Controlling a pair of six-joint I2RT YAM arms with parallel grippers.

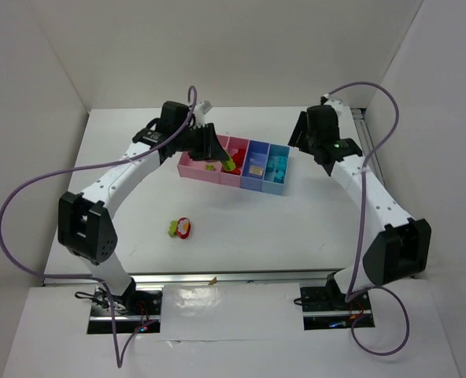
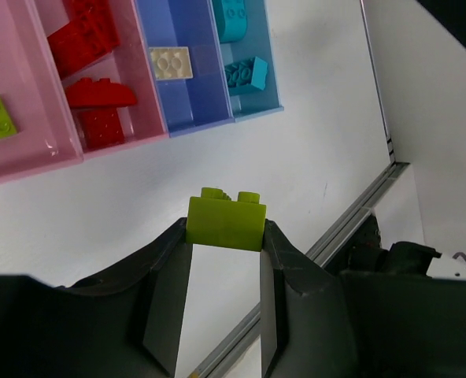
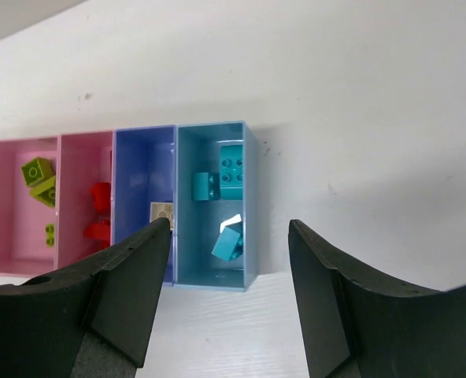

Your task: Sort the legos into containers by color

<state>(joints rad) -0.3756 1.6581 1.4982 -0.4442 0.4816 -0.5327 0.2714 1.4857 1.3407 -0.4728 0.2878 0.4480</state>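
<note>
Four joined containers stand in a row: a pink bin (image 1: 195, 171) with lime legos (image 3: 38, 179), a pink bin (image 2: 142, 118) with red legos (image 2: 87, 43), a blue bin (image 3: 142, 161) with a cream brick (image 2: 171, 63), and a light blue bin (image 3: 201, 256) with teal legos (image 3: 231, 168). My left gripper (image 2: 226, 236) is shut on a lime green lego (image 2: 226, 220) and hangs over the pink bins (image 1: 227, 161). Right of the row, my right gripper (image 3: 229, 236) stands open and holds nothing. One teal brick (image 3: 227, 246) lies tilted in the light blue bin.
A red and a lime lego (image 1: 179, 228) lie together on the white table in front of the containers. White walls close in the table on three sides. A metal rail (image 2: 351, 224) runs along the right edge.
</note>
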